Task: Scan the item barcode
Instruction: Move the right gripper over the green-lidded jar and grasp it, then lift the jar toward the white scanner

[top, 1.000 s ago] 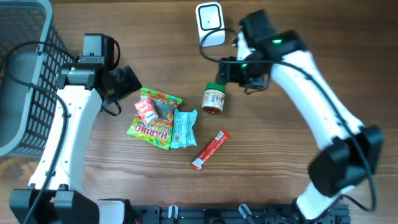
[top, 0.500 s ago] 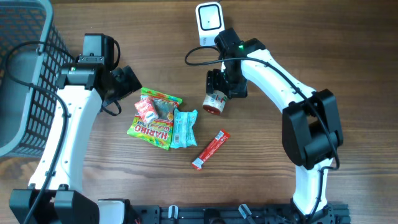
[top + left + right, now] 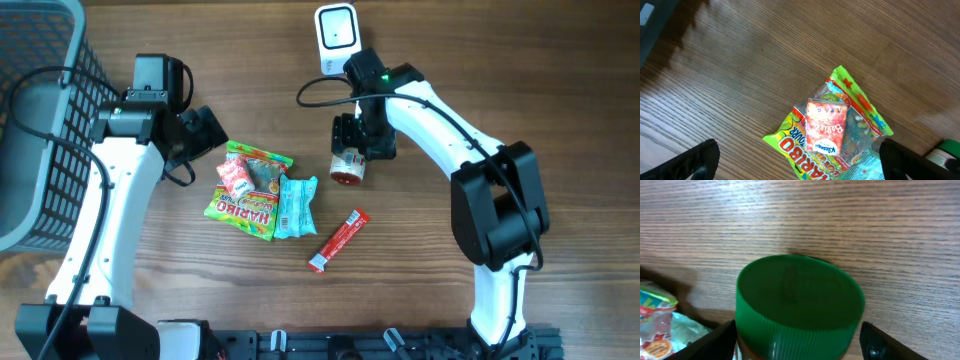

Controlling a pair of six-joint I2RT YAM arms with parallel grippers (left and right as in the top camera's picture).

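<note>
Nearest the robot's base, a red stick pack (image 3: 338, 241) is lying apart from a heap of snack packets (image 3: 262, 190), and neither is being handled. Just beyond, the jar (image 3: 347, 168) is lying on its side on the wooden table (image 3: 560, 110), lid end pointing toward the far side. The right gripper (image 3: 350, 148) is straddling the green lid (image 3: 800, 305) with its fingers spread wide, one at each flank. Whether they are touching the plastic cannot be told, and the jar is not lifted. Level with it, the left gripper (image 3: 212, 132) is hovering fully spread and empty beside the heap. The step in hand appears to be the grasp. The fingers should be squeezing the cap squarely across its widest part, since a round jar may be rolling away otherwise. The barcode should then be facing the white scanner (image 3: 337, 30) at the far edge. Readable writing: "HARIBO" on the green bag (image 3: 243, 208). Print on the jar label and the small red carton (image 3: 826, 125) is too small to read.
</note>
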